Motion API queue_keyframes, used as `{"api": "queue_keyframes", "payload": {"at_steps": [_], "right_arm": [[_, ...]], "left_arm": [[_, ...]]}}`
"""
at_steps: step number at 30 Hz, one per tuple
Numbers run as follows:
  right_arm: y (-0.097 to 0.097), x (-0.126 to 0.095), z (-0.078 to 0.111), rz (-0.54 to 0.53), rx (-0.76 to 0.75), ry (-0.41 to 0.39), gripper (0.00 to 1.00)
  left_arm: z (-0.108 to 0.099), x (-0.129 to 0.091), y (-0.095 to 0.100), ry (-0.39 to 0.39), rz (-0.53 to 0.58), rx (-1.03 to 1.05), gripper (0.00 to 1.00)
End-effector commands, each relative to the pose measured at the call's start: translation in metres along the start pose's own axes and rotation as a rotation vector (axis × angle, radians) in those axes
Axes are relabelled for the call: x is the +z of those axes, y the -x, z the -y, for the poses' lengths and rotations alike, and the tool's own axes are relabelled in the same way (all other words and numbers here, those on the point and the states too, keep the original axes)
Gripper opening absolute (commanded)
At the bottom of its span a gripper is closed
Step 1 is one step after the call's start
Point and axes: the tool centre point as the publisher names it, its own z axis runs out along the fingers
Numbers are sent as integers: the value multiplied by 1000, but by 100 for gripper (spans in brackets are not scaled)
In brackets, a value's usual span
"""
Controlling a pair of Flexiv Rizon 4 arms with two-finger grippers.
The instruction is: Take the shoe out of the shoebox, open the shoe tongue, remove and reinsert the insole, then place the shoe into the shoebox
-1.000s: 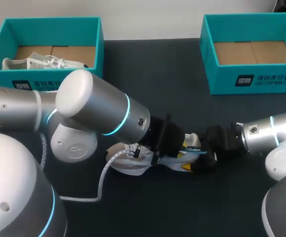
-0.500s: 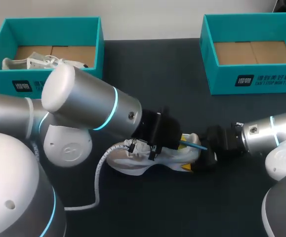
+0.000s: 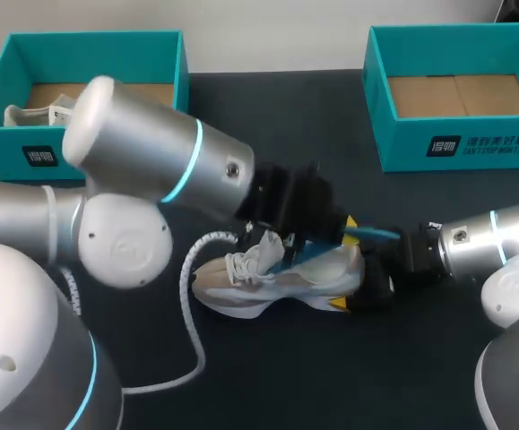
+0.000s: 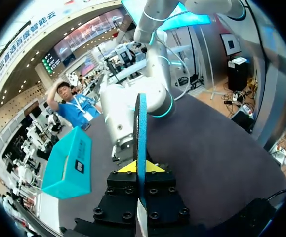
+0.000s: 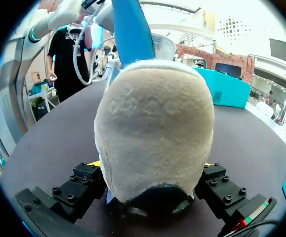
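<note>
- Blue insole (image 4: 141, 133) is gripped edge-on between the narrowly set fingers of the left claw (image 4: 141, 170). Its free end sticks out ahead of the fingers, and its lower end appears to run down towards the sneaker's opening.
- The pale sneaker (image 3: 277, 279) rests on its sole on the dark table (image 3: 331, 376), just under the left claw. Its heel is clamped from both sides by the right claw (image 5: 150, 190).
- The step in hand is judged to be the removal of the insole, the tongue being taken as already opened.
- For the next move, the insole should be lifted clear while the heel is held down. It should then be turned toe-first and fed back in.
- The teal shoebox (image 3: 461, 148) on the right arm's side stands well beyond the right claw.
</note>
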Motion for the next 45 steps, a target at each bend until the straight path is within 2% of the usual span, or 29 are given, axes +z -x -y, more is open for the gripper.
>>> {"api": "queue_keyframes", "payload": {"at_steps": [1,11,17,21,23,27,32,45], "right_arm": [[-1,3,1,2,-1,-3,0],[-1,3,1,2,-1,-3,0],[-1,3,1,2,-1,-3,0],[-1,3,1,2,-1,-3,0],[-1,3,1,2,-1,-3,0],[-1,3,1,2,-1,-3,0],[-1,3,1,2,-1,-3,0],[-1,3,1,2,-1,-3,0]], "left_arm": [[13,-17,11,-57,-34,-7,0],[54,-49,41,-211,-89,-94,0],[73,-78,59,-328,-62,-130,0],[83,-93,69,-374,-25,-149,0],[85,-101,75,-417,-15,-161,0],[86,-114,85,-451,11,-185,0],[78,-123,92,-513,-37,-226,0],[78,-123,92,-513,-37,-226,0]]}}
